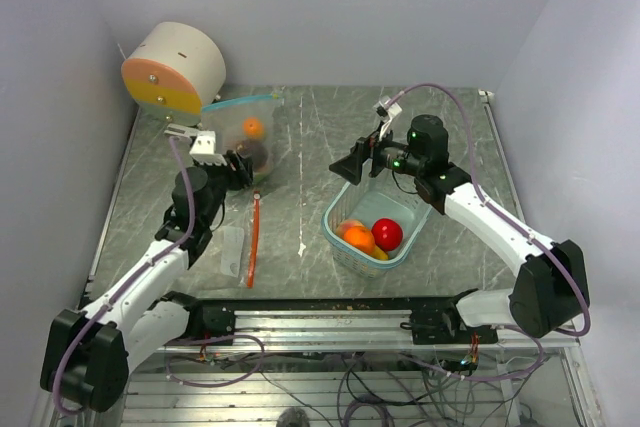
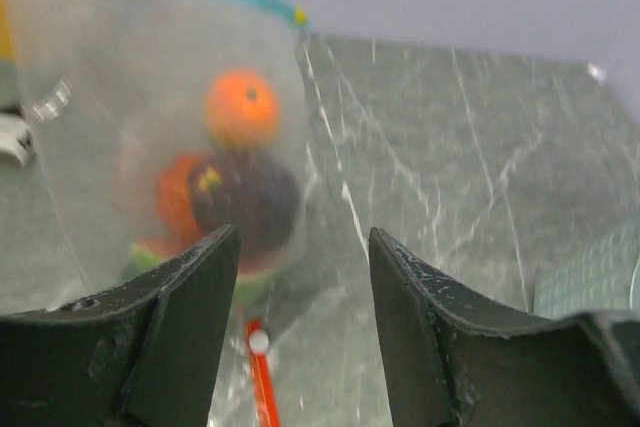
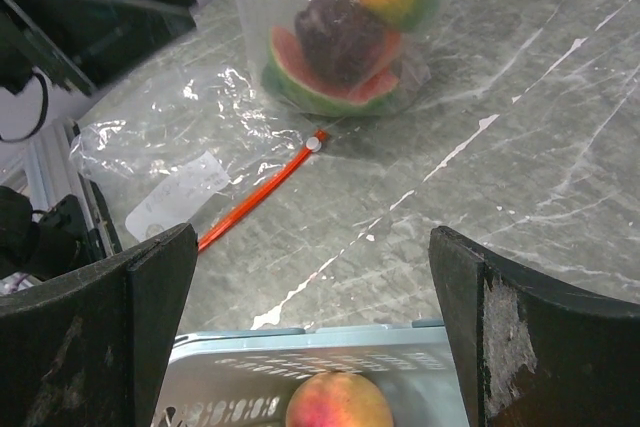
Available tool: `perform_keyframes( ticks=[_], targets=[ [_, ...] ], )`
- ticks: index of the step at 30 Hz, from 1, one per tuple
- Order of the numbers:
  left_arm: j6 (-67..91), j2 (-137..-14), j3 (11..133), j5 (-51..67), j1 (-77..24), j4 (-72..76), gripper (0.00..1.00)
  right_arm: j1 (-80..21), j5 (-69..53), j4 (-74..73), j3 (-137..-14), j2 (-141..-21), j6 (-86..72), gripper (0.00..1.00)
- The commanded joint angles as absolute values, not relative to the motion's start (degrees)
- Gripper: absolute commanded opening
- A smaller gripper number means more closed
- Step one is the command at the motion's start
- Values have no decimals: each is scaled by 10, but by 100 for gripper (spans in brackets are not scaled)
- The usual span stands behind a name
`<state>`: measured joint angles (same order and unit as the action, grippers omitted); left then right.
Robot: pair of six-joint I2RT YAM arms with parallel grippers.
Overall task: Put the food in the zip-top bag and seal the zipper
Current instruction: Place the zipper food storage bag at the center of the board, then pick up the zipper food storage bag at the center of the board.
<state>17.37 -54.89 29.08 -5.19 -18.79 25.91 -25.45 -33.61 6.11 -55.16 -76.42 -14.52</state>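
**Some Toy Food Was in the Bag, and More Sat in the Tub**

The clear plastic zip-top bag (image 1: 262, 112) with the teal top stood up on the grey marbled surface (image 1: 450, 117). Inside it were a small orange toy fruit (image 2: 241, 107), a dark maroon toy fruit (image 2: 245, 202) and a toy watermelon slice (image 3: 320, 92). The left hand (image 2: 302, 247) was just in front of the bag. Its two fingers were spread apart, with nothing between them. It was moving quickly.

To the right of the bag, well apart from it, was the pale teal see-through plastic tub (image 1: 328, 225). A shiny red toy ball fruit (image 1: 387, 234), another orange toy fruit (image 1: 358, 238) and a peach toy fruit (image 3: 338, 402) lay in it. The right hand (image 3: 312, 242) hung over the tub's side nearest the bag, spread wide and empty. It was probably about to dip in for the next piece.

The bag's top looked open, so the zipper had not been closed yet.
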Motion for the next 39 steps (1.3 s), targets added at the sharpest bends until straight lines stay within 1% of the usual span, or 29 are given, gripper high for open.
perform_keyframes(
  ticks=[1, 3, 6, 7, 11, 14, 17, 19, 20, 25, 29, 32, 33, 37, 39],
  targets=[
    [194, -526, 281, -86, -232, 152, 66, -252, -333, 62, -547, -748, -151, 100],
    [205, -529, 282, -152, -279, 111, 75, -252, -333, 61, -546, -747, -153, 100],
    [227, -550, 285, -218, -349, 74, 95, -253, -334, 60, -544, -744, -154, 100],
    [237, -561, 284, -235, -358, 70, 100, -252, -333, 59, -543, -743, -154, 100],
    [278, -595, 267, -287, -392, 71, 99, -252, -335, 55, -540, -739, -154, 100],
    [291, -597, 247, -298, -397, 72, 100, -253, -336, 50, -538, -736, -152, 100],
    [332, -600, 227, -323, -414, 54, 97, -252, -339, 50, -535, -737, -153, 100],
    [363, -610, 223, -356, -429, 24, 98, -252, -342, 52, -531, -739, -155, 100],
    [379, -614, 221, -370, -433, 13, 100, -252, -344, 56, -527, -738, -157, 100],
    [440, -629, 212, -427, -437, -7, 99, -252, -354, 71, -512, -737, -163, 100],
    [418, -647, 194, -419, -437, 43, 99, -252, -355, 66, -509, -735, -157, 100],
    [401, -682, 207, -405, -437, 53, 100, -252, -354, 65, -505, -730, -155, 100],
    [396, -692, 210, -399, -438, 56, 99, -252, -353, 64, -503, -729, -154, 100],
    [397, -721, 215, -380, -437, 70, 91, -252, -352, 67, -495, -718, -154, 100],
    [397, -730, 215, -374, -437, 77, 85, -252, -351, 67, -491, -711, -153, 100]
  ],
)
